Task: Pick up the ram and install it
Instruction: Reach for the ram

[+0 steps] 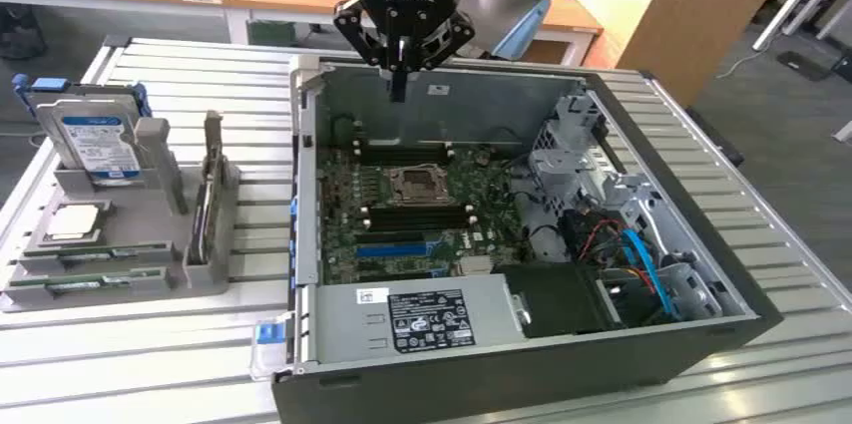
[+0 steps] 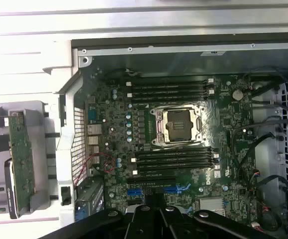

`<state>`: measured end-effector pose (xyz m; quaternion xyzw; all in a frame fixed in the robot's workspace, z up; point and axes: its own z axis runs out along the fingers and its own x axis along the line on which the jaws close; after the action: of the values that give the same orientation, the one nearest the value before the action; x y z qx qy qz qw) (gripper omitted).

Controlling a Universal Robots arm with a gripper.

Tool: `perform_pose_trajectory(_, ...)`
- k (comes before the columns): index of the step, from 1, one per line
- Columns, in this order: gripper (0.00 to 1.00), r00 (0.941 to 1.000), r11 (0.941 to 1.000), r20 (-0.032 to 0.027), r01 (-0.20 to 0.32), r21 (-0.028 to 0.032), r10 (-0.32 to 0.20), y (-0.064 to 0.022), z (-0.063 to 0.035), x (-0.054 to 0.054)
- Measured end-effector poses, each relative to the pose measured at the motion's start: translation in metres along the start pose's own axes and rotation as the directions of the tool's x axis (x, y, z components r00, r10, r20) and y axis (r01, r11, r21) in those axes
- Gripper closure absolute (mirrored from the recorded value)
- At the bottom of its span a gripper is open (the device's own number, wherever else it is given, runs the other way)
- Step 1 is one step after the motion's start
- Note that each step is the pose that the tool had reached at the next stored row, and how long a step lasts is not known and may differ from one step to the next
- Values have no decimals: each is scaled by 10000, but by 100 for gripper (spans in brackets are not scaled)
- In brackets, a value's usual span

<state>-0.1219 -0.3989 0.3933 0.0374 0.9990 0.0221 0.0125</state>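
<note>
Open PC case (image 1: 600, 364) w/ mobo (image 1: 480, 195); HDD (image 1: 100, 145), CPU (image 1: 74, 222) on grey rack (image 1: 200, 276) beside.

Open-topped case (image 1: 533, 384), cables (image 1: 637, 244) inside.

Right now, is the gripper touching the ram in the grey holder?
Apart. The exterior view shows the gripper over the open computer case, well clear of the ram in its holder.

Below the fingers (image 1: 395, 85): 1 computer case (image 1: 533, 394), 1 CPU socket (image 2: 179, 124), 2 memory-slot banks (image 2: 169, 89). Off to the fingers' side: 1 holder (image 1: 200, 276), 1 hard drive (image 1: 100, 140), 1 CPU chip (image 1: 74, 224), 2 ram (image 2: 22, 159) sticks.
</note>
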Motion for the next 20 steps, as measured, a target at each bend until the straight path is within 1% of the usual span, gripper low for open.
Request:
perform_pose_trajectory(13,89,10000,10000,2,-1,-2,1,0,2,8)
perform_pose_trajectory(16,89,10000,10000,0,-1,0,1,-4,1,47)
perform_pose_trajectory(20,89,10000,10000,1,0,0,0,-10,2,141)
